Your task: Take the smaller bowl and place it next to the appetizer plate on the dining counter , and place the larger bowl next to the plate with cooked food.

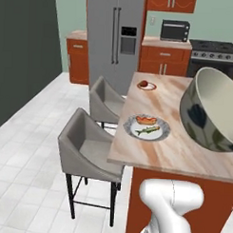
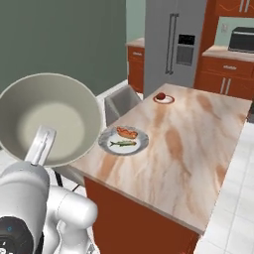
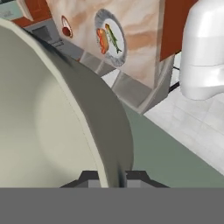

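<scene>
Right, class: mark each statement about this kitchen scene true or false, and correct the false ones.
1. The gripper is shut on the rim of the larger bowl. True.
2. The larger bowl rests flat on the dining counter. False: it is held in the air, tilted.
3. The plate with cooked food holds a fish and a sausage. True.
4. The appetizer plate sits nearer the robot than the cooked food plate. False: it sits farther along the counter.
5. Grey chairs stand at the counter. True.

no readable text, labels, brands, numbers or signs on anything in view
</scene>
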Robot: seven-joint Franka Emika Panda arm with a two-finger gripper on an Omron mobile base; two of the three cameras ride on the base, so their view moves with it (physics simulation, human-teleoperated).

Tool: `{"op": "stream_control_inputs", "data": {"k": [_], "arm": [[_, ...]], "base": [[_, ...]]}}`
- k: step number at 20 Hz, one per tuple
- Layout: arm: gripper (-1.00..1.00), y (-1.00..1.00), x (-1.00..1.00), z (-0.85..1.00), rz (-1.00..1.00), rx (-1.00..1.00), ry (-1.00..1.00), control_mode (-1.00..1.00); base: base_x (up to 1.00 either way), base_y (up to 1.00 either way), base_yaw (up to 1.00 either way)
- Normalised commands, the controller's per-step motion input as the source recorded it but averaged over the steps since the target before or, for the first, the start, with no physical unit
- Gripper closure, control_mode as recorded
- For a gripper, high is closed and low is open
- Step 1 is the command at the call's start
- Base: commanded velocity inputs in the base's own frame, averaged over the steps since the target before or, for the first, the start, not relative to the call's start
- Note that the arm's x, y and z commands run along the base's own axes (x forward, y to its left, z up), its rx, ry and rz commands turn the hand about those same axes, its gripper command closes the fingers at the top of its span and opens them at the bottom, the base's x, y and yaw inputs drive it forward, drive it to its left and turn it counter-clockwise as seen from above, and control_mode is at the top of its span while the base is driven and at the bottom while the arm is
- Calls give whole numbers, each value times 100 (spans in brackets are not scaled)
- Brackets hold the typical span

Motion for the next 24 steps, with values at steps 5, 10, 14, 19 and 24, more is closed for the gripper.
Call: {"op": "stream_control_inputs", "data": {"k": [5,10,14,19,24], "arm": [[100,0,0,0,0,0,0,100],[100,-3,2,0,0,0,2,-100],[100,-30,77,-35,0,-5,15,-100],[100,-55,100,-53,3,-5,17,-100],[100,-58,81,-60,15,-2,6,-100]], "base": [[76,43,-28],[0,1,-3],[0,0,0],[0,0,0],[0,0,0]]}}
